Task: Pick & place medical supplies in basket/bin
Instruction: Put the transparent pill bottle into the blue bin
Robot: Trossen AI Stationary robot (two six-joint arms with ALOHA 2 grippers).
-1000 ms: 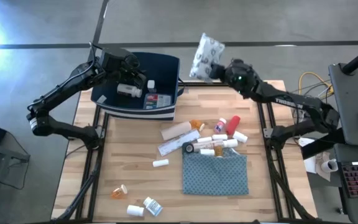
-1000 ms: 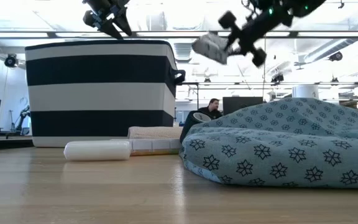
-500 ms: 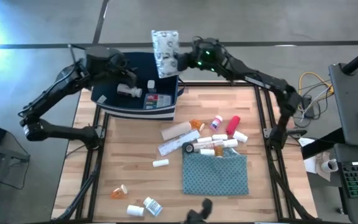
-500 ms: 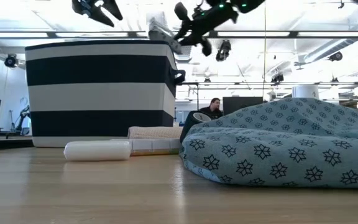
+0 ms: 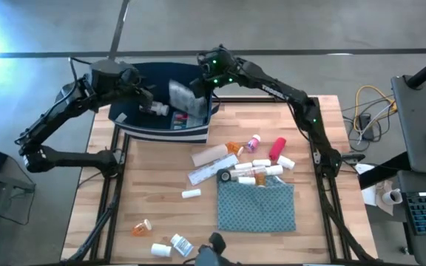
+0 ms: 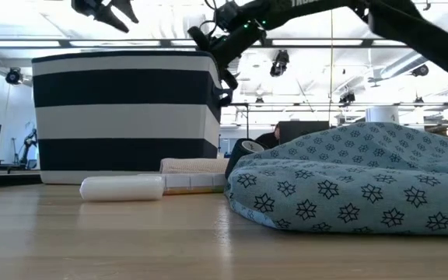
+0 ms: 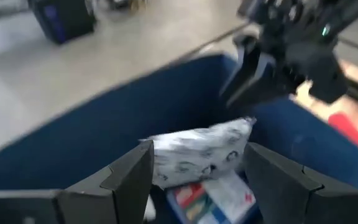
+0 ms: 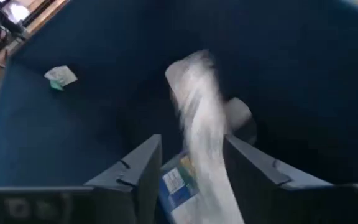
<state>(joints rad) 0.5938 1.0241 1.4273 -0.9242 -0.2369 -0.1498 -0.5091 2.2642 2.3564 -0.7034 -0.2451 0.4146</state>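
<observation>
Right gripper (image 5: 204, 83) hangs over the navy bin (image 5: 198, 133) at the tabletop's (image 5: 161, 185) far corner, fingers (image 8: 138, 171) spread apart w/ a white printed packet (image 5: 180, 96) blurred in the gap just ahead of them, inside the bin walls. Whether the packet is touching those fingers can't be told; it looks released. In the right wrist view the packet (image 8: 201, 130) streaks past a blue-and-white box (image 8: 176, 183) and a white bottle (image 8: 238, 115) on the bin floor.

Left gripper (image 5: 140, 90) hovers over the bin's opposite side, fingers (image 7: 126, 180) wide apart and holding nothing; beyond their tips lie the packet (image 7: 197, 152) and the box (image 7: 213, 199), w/ the right gripper (image 7: 253, 81) farther off above them.

Low view: the striped bin (image 6: 123, 117) sits at the far end, both grippers above its rim, the left (image 6: 103, 9) and the right (image 6: 220, 39).

Rest of the supplies are spread on the tabletop, well away from both sets of fingers: a red tube (image 5: 277, 148), white bottles (image 5: 285, 161), orange vials (image 5: 233, 149), flat white packets (image 5: 214, 155), a small black roll (image 5: 225, 175), all near a teal patterned cloth (image 5: 257, 205). A lone white bottle (image 5: 191, 193) lies mid-board; an orange vial (image 5: 142, 227) and two more bottles (image 5: 172, 245) sit by the near edge.
</observation>
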